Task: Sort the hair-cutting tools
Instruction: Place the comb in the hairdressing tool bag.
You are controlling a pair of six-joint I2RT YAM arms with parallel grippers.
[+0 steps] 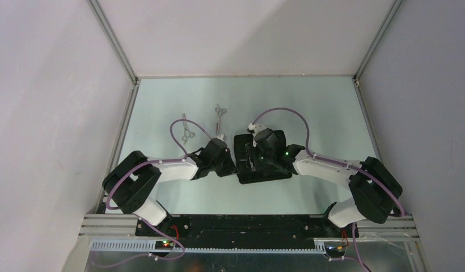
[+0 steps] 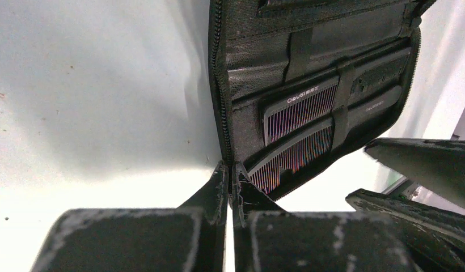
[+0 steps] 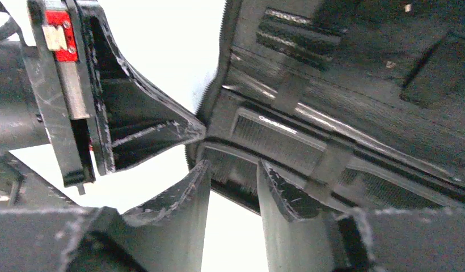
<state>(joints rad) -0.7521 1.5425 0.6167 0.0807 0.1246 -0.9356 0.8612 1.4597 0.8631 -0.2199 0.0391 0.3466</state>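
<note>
Two silver scissors lie loose on the pale table (image 1: 315, 113), apart from each other and from both arms. The left scissors (image 1: 187, 132) rest just beyond the left arm's wrist, beside its purple cable (image 1: 174, 135). The right scissors (image 1: 220, 113) lie farther back and a little to the right. To the right of both we see the black pouch (image 1: 264, 174), spread open near the middle of the table, with both grippers at it.

The left gripper (image 2: 230, 177) sits at the pouch's left side. In its wrist view we see the jaws drawn in to a thin slit, with the pouch's zipper edge (image 2: 219, 102) running straight down into the tips, pinched there. The right wrist view shows the same tip meeting that edge.

The right gripper (image 3: 233, 165) reaches over the pouch from the right. Its fingers stand a moderate way apart, holding nothing, with the pouch's edge lying in the gap between the tips. We cannot tell whether either finger touches it.

Inside the pouch we see two black combs lying parallel, just beside each other. The first comb (image 2: 301, 109) carries white lettering along its spine. The second comb (image 2: 291, 156) lies next to it, nearer the left gripper. A strap (image 2: 339, 116) crosses both of them.
</note>
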